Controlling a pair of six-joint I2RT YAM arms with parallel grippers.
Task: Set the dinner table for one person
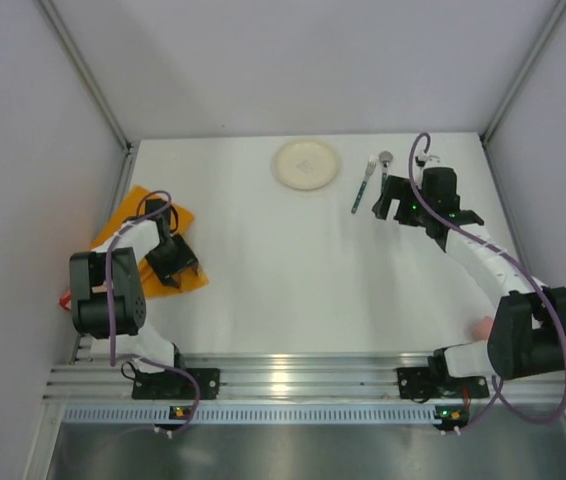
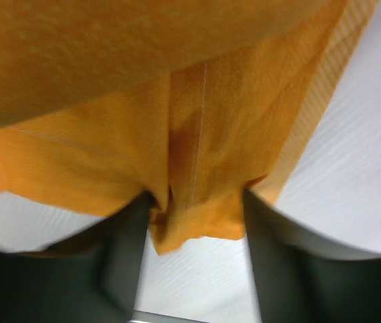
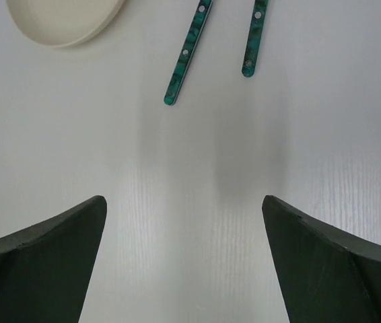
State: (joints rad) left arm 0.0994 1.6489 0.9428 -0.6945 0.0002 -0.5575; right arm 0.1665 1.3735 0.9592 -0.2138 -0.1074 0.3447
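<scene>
Left pincer (image 2: 197,202) closes on placemat (image 2: 110,101) while right pincer (image 3: 184,205) gapes above dinner table (image 3: 352,134).

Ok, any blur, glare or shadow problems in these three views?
Top external: evenly lit, one bright glare patch on the aluminium rail. Left wrist: the orange placemat sits so close that its upper part is blurred, and the left gripper looks dark and soft. Right wrist: sharp on the green cutlery handles, faint soft shadows below them on the table, right gripper dark.
</scene>
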